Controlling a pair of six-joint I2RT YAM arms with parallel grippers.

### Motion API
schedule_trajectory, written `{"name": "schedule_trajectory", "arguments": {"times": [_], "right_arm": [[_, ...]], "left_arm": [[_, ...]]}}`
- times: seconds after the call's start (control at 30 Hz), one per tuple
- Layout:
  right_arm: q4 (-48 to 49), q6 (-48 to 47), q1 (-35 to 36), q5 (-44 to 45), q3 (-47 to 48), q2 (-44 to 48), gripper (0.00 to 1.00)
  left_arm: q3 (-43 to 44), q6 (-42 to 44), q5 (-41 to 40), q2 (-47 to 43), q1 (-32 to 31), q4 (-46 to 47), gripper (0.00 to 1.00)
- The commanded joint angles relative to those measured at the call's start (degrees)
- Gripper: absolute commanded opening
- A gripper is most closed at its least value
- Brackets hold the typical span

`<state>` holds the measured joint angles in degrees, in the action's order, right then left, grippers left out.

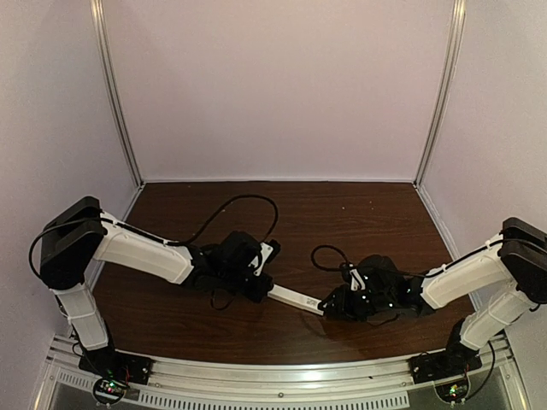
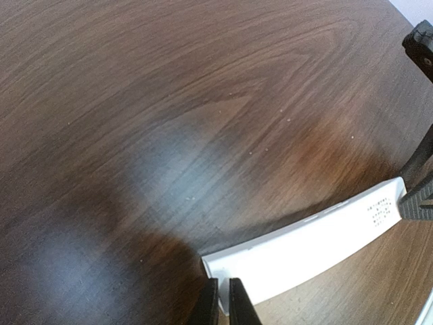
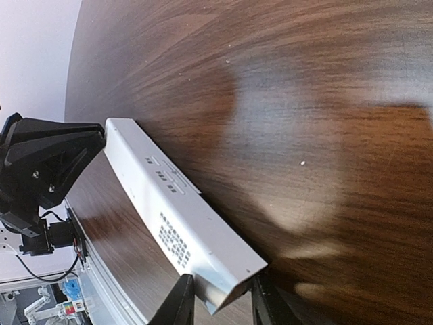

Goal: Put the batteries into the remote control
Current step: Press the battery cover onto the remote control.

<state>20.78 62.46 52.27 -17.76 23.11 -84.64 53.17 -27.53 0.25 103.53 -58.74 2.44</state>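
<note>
Clamping remote control (image 3: 177,215), right end effector (image 3: 220,306), left end effector (image 2: 224,306) only touching it, label (image 3: 173,242) wrist-only

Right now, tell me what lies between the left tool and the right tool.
The remote control spans it, one end at the left tool, the other at the right tool, seen in the top view.

Left claw (image 2: 224,302), pinched almost closed, touches the near end of a white remote control (image 2: 318,237) over a dark wooden worktop (image 2: 169,101); the right claw (image 2: 416,198) touches its far end.
</note>
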Motion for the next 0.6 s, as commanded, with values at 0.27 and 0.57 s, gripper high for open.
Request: {"name": "schedule_trajectory", "arguments": {"times": [0.27, 0.57], "right_arm": [[-1.9, -4.0, -2.5, 1.1, 1.9, 1.6, 0.34], [0.8, -3.6, -2.3, -1.8, 3.0, -1.1, 0.30]], "left_arm": [[-0.9, -0.6, 14.1, 2.5, -4.1, -2.9, 0.11], [-0.6, -0.6, 15.8, 3.7, -4.5, -0.7, 0.10]]}}
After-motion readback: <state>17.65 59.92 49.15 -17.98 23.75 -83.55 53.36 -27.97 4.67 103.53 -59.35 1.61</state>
